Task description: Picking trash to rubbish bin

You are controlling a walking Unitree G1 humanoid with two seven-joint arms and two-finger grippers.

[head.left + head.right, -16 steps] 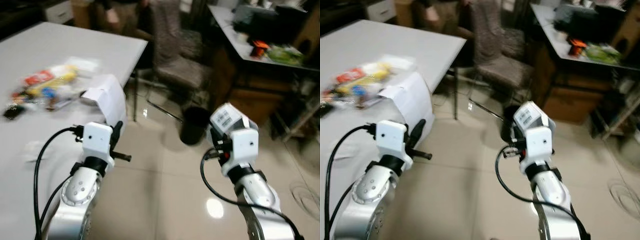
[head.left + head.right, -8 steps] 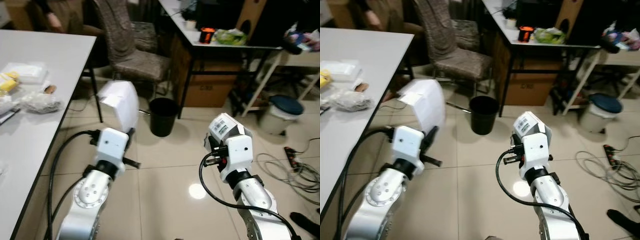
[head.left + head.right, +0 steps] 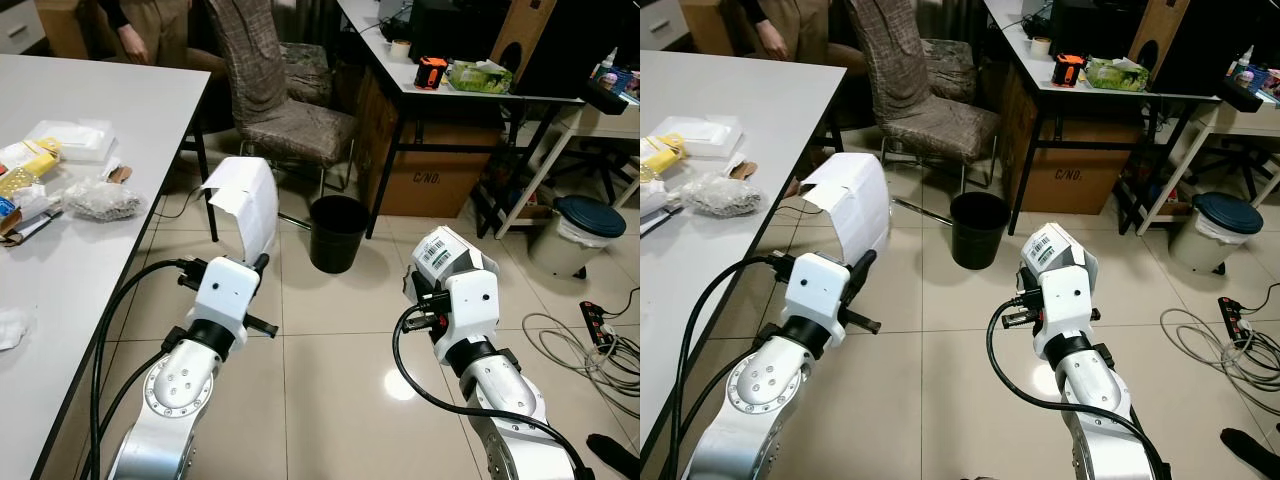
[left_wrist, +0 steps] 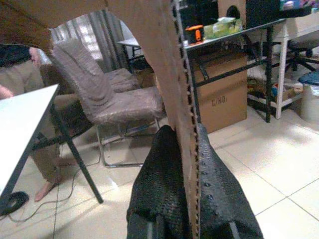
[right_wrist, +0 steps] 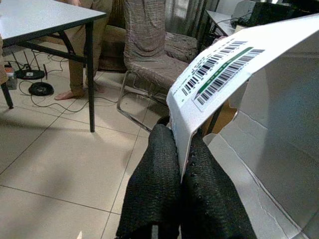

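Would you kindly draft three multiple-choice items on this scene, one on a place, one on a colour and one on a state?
1. Where does the rubbish bin stand?
A. on the floor by the chair
B. on the white table
C. under the right gripper

2. What colour is the lid of the pail at the far right?
A. red
B. blue
C. yellow

3. What is the left gripper doing?
A. hanging open
B. pinching a cable
C. clamped on the edge of a cardboard box

Answers: 1 A, it sits on the tiles beside the chair's legs. 2 B, the head views show a blue lid on a pale pail. 3 C, the left wrist view shows both fingers pressed on the corrugated edge.
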